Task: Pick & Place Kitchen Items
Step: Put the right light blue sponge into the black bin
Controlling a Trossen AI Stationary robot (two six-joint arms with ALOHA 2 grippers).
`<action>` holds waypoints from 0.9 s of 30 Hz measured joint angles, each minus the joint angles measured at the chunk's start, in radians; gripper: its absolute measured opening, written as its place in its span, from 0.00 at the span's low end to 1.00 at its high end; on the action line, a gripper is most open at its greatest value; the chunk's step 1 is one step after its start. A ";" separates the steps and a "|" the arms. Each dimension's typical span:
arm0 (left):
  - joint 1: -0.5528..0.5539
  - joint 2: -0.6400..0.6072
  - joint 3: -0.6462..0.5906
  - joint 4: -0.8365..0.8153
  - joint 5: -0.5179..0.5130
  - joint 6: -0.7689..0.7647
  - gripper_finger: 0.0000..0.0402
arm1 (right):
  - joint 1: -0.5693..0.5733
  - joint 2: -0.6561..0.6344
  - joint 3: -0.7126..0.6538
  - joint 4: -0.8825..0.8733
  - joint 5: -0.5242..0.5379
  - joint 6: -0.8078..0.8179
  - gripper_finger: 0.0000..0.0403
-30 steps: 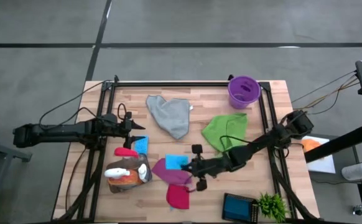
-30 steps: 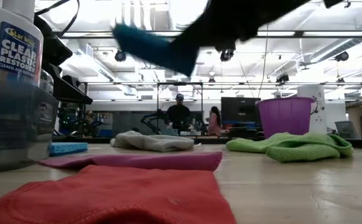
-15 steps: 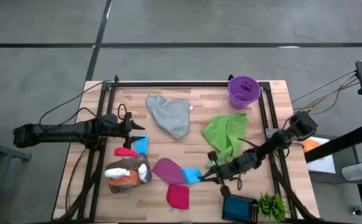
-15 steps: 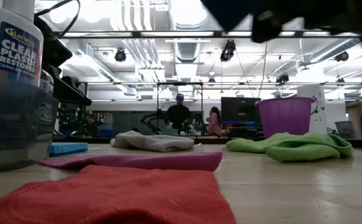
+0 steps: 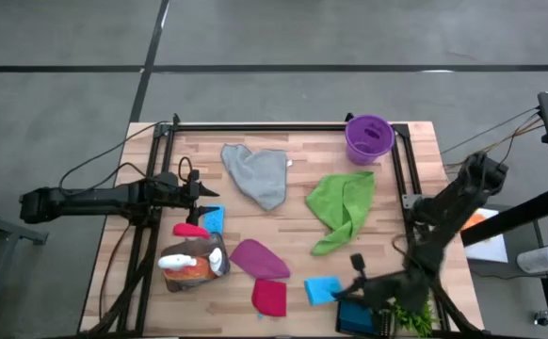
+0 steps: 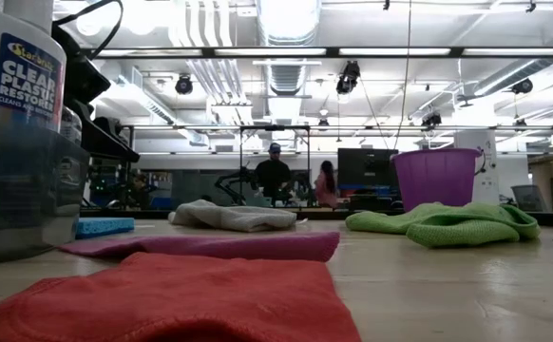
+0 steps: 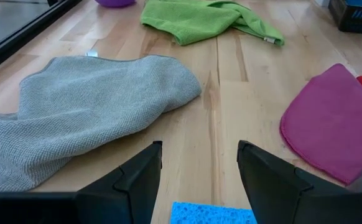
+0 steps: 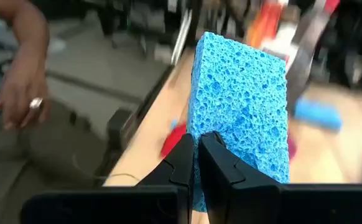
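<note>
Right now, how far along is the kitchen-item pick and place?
Nothing looks put away yet: the purple bucket appears empty. In hand: the right claw is shut on a blue sponge, near the dark bin. The left claw hangs open over a second sponge. Left: grey cloth, green cloth, magenta cloth, red cloth, spray bottles.

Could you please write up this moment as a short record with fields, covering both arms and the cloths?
right fingers: shut on blue sponge, near the table's front edge
left fingers: open, holding nothing, over a second blue sponge
grey cloth: back centre of table
green cloth: right of grey cloth
magenta cloth: front centre
red cloth: in front of magenta cloth
purple bucket: back right corner
</note>
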 joint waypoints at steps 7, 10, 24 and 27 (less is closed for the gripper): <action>-0.001 0.000 0.000 0.000 0.000 0.000 0.53 | 0.126 0.082 0.394 -0.772 -0.059 0.549 0.04; -0.001 0.000 0.000 0.000 0.000 0.000 0.53 | 0.148 0.168 0.531 -0.922 -0.137 0.681 0.04; -0.001 0.000 0.000 0.000 0.000 0.000 0.53 | 0.123 0.493 0.850 -1.414 -0.429 0.919 0.04; -0.001 0.000 0.000 0.000 0.000 0.000 0.53 | 0.110 0.507 0.849 -1.413 -0.434 0.912 0.04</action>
